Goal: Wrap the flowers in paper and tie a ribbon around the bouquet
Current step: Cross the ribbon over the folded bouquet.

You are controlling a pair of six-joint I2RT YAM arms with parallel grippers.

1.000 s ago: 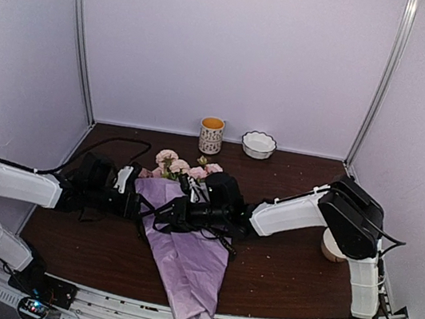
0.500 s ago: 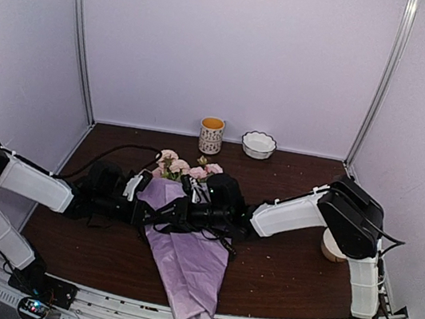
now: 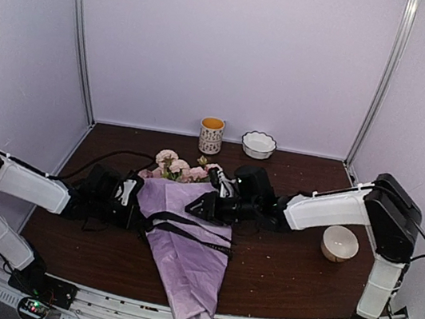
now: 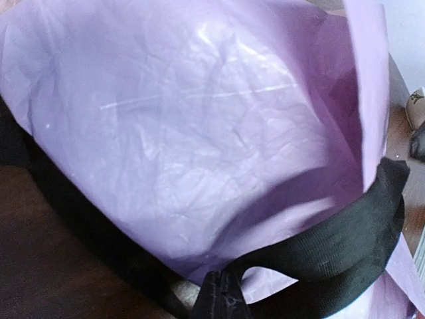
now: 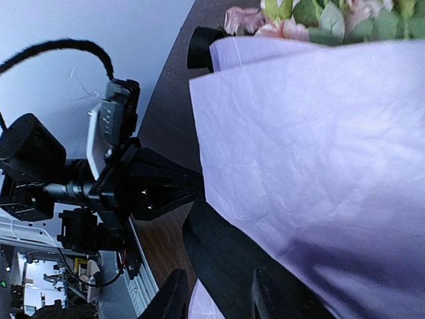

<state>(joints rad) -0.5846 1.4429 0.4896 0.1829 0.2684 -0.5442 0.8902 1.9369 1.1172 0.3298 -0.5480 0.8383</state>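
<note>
Left pincer [image 4: 219, 292] is shut tight at the left edge of the bouquet [image 3: 185, 232]. Its wrist view shows the black ribbon [image 4: 332, 246] coming straight out of the closed tips, so it looks clamped on one end. From there the ribbon runs across the lilac paper [image 3: 190, 277], roughly halfway along the cone. The right pincer [image 5: 218, 292] is at the other side, near the top of the cone just below the flowers [image 3: 183, 168]. Its fingers stand a narrow way apart and the dark ribbon lies on the paper beyond them, so they do not pinch it.

The bouquet lies on the desk [image 3: 283, 276] between the two arms, with the flower heads toward the back wall and the tail toward the arm bases (a mug [image 3: 211, 135] and a white bowl [image 3: 258, 144] stand at the back, well apart from it).

Wrapping looks done, since the paper closes round the stems as a cone. The step in hand is the tying: the ribbon lies over the paper, but no knot shows. The next move probably calls for the right pincer to secure the free end, then for both ends to be crossed and drawn snug. That pull should be gentle, because thin paper tears and a floppy ribbon can slide down the taper.
</note>
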